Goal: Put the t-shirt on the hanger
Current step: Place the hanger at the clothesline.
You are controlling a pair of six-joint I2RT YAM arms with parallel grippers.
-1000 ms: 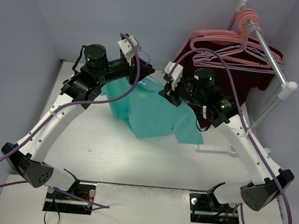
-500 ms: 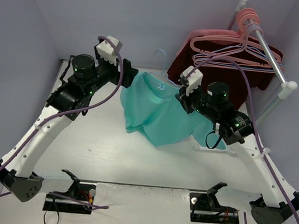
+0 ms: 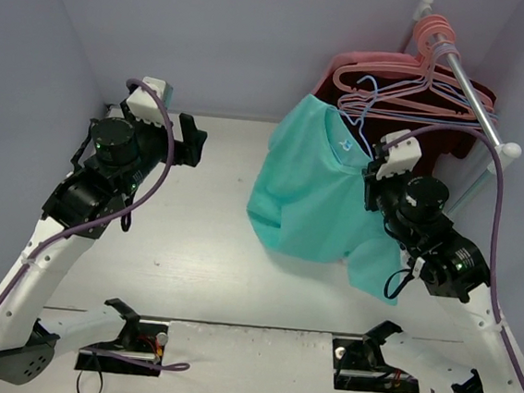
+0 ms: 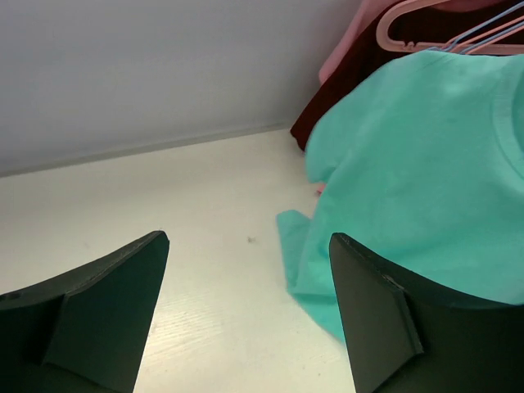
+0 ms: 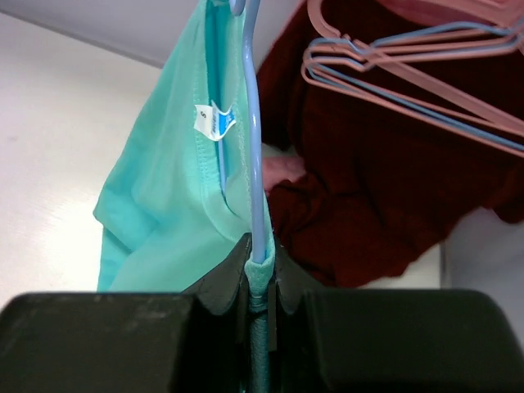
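Observation:
The teal t-shirt (image 3: 314,188) hangs in the air from the light-blue hanger (image 3: 364,100), whose hook rises above the collar. My right gripper (image 3: 375,175) is shut on the hanger's thin wire and the shirt's shoulder fabric; in the right wrist view the hanger (image 5: 252,147) and the t-shirt (image 5: 176,205) run up from my shut right gripper (image 5: 259,260). My left gripper (image 3: 193,139) is open and empty, apart from the shirt on the left. In the left wrist view the t-shirt (image 4: 426,172) is ahead to the right of the open left gripper (image 4: 246,270).
A white rail (image 3: 464,72) at the back right carries pink hangers (image 3: 412,81) and a dark maroon garment (image 3: 463,132). The maroon garment (image 5: 385,180) hangs close behind the held hanger. Grey walls close the back and sides.
My right gripper has lifted the hanger and shirt up and right, towards the rail. My left gripper has let go of the shirt and pulled back to the left.

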